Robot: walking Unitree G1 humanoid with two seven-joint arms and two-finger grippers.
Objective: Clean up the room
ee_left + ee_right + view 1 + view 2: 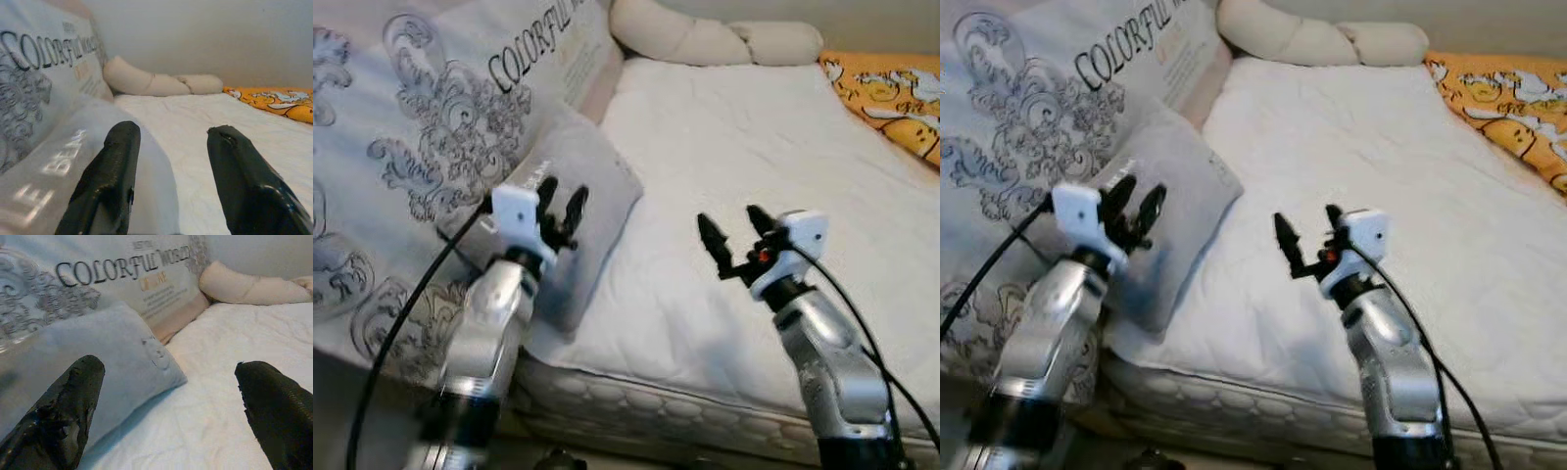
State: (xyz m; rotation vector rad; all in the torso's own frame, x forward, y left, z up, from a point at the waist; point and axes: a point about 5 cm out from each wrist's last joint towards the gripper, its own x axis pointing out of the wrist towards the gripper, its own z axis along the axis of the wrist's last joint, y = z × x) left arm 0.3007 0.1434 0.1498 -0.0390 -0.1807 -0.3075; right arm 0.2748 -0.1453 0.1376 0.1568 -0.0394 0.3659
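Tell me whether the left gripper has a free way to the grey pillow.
Probably yes: the left gripper hovers open right over the grey pillow, with nothing between them.

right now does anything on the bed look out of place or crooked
Yes. The grey pillow lies askew at the mattress edge, one corner just short of it, leaning against the large printed bag. An orange blanket is bunched at the far right. Both the left gripper and right gripper hover open, holding nothing.

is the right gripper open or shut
Open: the right gripper has its two black fingers spread wide, holding nothing, above the white mattress.
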